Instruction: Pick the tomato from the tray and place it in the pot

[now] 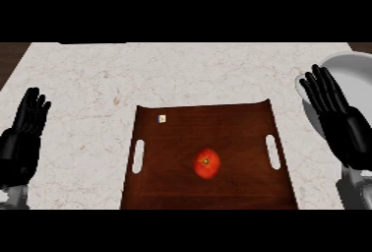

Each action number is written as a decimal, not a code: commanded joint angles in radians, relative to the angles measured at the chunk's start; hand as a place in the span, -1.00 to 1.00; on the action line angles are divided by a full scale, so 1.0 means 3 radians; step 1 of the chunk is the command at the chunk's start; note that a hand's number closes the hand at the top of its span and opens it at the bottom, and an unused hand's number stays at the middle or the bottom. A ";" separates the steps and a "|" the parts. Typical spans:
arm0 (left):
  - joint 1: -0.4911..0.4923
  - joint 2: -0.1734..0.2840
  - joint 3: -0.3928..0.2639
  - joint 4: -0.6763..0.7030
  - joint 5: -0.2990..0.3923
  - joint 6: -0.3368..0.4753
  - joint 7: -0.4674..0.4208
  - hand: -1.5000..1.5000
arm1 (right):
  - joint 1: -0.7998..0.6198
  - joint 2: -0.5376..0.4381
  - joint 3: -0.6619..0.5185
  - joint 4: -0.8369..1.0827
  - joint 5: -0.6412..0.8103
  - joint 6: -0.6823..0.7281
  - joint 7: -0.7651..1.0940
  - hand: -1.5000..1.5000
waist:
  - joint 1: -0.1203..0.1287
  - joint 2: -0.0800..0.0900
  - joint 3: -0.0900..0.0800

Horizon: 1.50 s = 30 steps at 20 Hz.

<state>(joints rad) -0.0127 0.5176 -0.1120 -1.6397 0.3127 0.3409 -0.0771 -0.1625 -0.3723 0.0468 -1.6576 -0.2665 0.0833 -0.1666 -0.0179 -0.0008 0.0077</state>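
A red tomato [207,163] lies near the middle of a dark wooden tray [174,192] with a slot handle on each side. At the counter's right edge stands a light grey pot [355,74], partly cut off by the view and partly hidden behind my right hand. My right hand [335,110] is open with straight fingers, to the right of the tray and in front of the pot. My left hand [23,133] is open at the left edge, fingers up, well clear of the tray. Neither hand touches the tomato.
The tray rests on a pale marble counter [145,74], with dark floor showing beyond it at the top corners. A small white tag [162,118] lies near the tray's far left corner.
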 commanded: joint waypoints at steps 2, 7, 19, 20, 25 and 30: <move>0.0039 -0.0221 -0.0151 -0.0082 -0.0106 0.0076 -0.0042 0.00 | -0.0037 -0.0079 -0.0137 -0.0161 -0.0158 0.0427 -0.0566 1.00 | 0.0055 -0.0001 -0.0023; 0.0012 -0.0472 -0.0337 -0.0041 -0.0032 0.0085 -0.0062 0.00 | -0.0417 -0.0766 -0.0487 -0.0228 0.0830 0.0197 -0.0861 1.00 | -0.0063 0.0005 -0.0057; -0.0073 -0.0859 -0.0359 0.0434 -0.0183 -0.0082 -0.0469 0.00 | 0.0880 -0.0030 -0.0001 -0.0904 0.0872 0.0368 -0.2085 -1.00 | 0.0016 -0.0005 -0.0027; -0.0064 -0.0921 -0.0448 0.0473 -0.0297 0.0010 -0.0425 0.00 | 0.0760 -0.0060 -0.0014 -0.0779 0.1061 0.0286 -0.2013 -1.00 | 0.0031 -0.0002 -0.0027; 0.0006 -0.0876 -0.0458 0.0299 -0.0273 0.0035 -0.0366 0.00 | 0.0794 -0.0496 0.0307 -0.1102 0.1914 0.0259 -0.1258 -1.00 | 0.0039 -0.0011 -0.0038; 0.0009 -0.0865 -0.0435 0.0222 -0.0263 0.0032 -0.0309 0.00 | 0.0895 -0.0726 0.0653 -0.1555 0.2609 0.0423 -0.0475 -1.00 | 0.0049 -0.0015 -0.0039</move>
<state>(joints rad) -0.0205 0.2505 -0.2578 -1.5648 0.2220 0.3647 -0.1638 0.0979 -0.5484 0.1712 -2.0340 0.3686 0.1900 -0.4767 -0.0100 -0.0052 -0.0030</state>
